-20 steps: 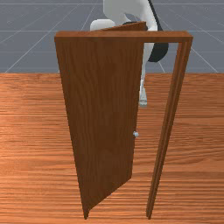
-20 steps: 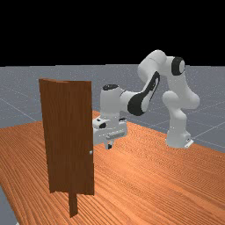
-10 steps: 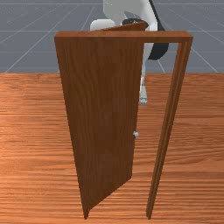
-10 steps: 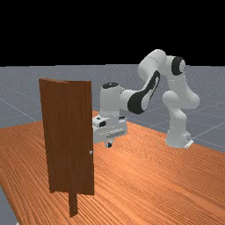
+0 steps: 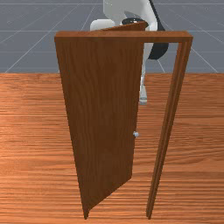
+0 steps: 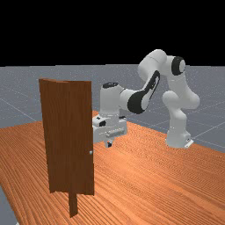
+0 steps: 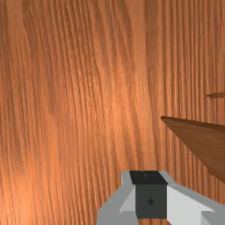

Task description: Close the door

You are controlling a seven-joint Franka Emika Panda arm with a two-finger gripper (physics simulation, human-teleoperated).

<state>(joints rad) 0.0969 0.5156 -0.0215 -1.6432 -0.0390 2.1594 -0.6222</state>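
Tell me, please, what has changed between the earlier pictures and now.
The tool has risen slightly, as the far view shows best, without taking hold of the knob. The door has not moved: it stands open, swung away from the frame's post on the front view's right.

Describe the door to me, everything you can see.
The door is a tall, flat, dark brown panel with wood grain. It stands upright and open in its frame, meeting it at the front view's left and slanting back toward the arm. A small, round, pale grey knob sits near its free edge, below mid-height. The end effector appears beside that edge; I cannot tell whether they touch.
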